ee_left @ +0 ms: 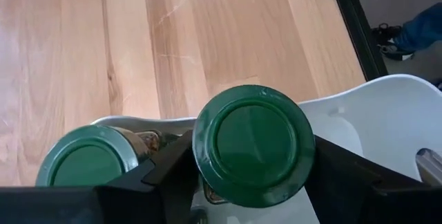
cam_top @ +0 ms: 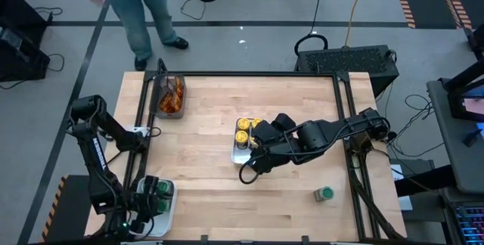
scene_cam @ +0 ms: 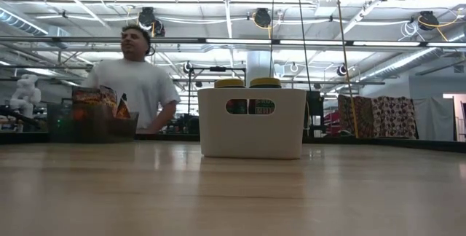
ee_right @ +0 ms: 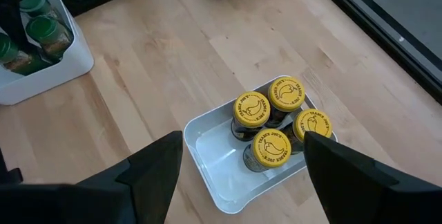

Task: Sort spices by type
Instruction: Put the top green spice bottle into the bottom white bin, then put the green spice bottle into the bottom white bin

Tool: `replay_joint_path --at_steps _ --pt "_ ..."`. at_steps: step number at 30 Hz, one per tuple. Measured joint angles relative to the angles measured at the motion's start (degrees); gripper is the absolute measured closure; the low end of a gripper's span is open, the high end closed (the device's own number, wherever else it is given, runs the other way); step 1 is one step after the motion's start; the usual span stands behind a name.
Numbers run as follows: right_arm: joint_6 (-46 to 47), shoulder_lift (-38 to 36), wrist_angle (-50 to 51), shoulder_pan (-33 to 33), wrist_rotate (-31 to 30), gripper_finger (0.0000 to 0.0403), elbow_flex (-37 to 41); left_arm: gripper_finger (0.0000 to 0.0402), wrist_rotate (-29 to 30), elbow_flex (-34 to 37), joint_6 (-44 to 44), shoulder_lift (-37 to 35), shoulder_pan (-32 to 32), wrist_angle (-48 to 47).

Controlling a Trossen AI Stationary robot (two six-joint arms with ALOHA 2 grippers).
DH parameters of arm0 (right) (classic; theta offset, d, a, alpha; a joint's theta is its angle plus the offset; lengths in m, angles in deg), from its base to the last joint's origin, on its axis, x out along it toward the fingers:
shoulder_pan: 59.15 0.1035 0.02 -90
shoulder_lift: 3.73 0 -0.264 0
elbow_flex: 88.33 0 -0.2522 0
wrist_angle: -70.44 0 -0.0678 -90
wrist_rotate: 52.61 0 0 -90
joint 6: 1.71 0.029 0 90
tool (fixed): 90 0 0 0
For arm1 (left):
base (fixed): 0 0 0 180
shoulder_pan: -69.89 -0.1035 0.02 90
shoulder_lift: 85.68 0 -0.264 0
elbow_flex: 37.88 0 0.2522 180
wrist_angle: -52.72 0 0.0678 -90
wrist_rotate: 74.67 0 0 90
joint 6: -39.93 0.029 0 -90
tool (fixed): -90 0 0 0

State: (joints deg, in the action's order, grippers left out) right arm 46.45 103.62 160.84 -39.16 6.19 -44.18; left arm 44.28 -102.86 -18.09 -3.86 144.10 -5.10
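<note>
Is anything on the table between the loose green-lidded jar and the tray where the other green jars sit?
Nothing visible. The loose green-lidded jar stands alone near the right of the table, and only bare wood lies between it and the white tray at the front left corner, where the left pincer holds a green jar. The right pincer hovers over the yellow-lidded jars.

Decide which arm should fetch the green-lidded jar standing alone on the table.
Right. The right gripper is open and empty, and the lone jar stands on its side of the table; the left gripper holds a second green jar.

The yellow lids (ee_right: 270,126) read "Trader Joe's" around a pepper emblem.
</note>
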Motion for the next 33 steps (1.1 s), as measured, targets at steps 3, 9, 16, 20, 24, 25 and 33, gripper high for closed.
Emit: replay_joint_path --at_steps 3,9,16,20,24,25,33 --pt "-0.5 0.0 0.0 0.0 0.0 0.0122 0.0 0.0146 -0.7 0.0 -0.1 0.0 -0.2 0.0" --pt "-0.9 0.0 0.0 0.0 0.0 0.0122 0.0 0.0100 -3.2 0.0 0.3 0.0 -1.5 -0.1" --pt "-0.9 0.0 0.0 0.0 0.0 0.0122 0.0 0.0096 -5.9 0.0 0.3 0.0 -2.5 -0.1" --pt "-0.9 0.0 0.0 0.0 0.0 0.0122 0.0 0.0096 -8.0 0.0 0.2 0.0 -3.1 -0.1" --pt "-1.1 0.0 0.0 0.0 0.0 0.0122 0.0 0.0096 -7.5 -1.1 0.1 0.0 -3.5 -1.4" --pt "-1.1 0.0 0.0 0.0 0.0 0.0122 0.0 0.0096 -7.0 -1.6 0.3 0.0 -3.6 -2.3" --pt "-2.2 0.0 0.0 0.0 0.0 0.0122 0.0 0.0096 -6.0 -6.7 4.4 -0.1 -3.8 -6.6"
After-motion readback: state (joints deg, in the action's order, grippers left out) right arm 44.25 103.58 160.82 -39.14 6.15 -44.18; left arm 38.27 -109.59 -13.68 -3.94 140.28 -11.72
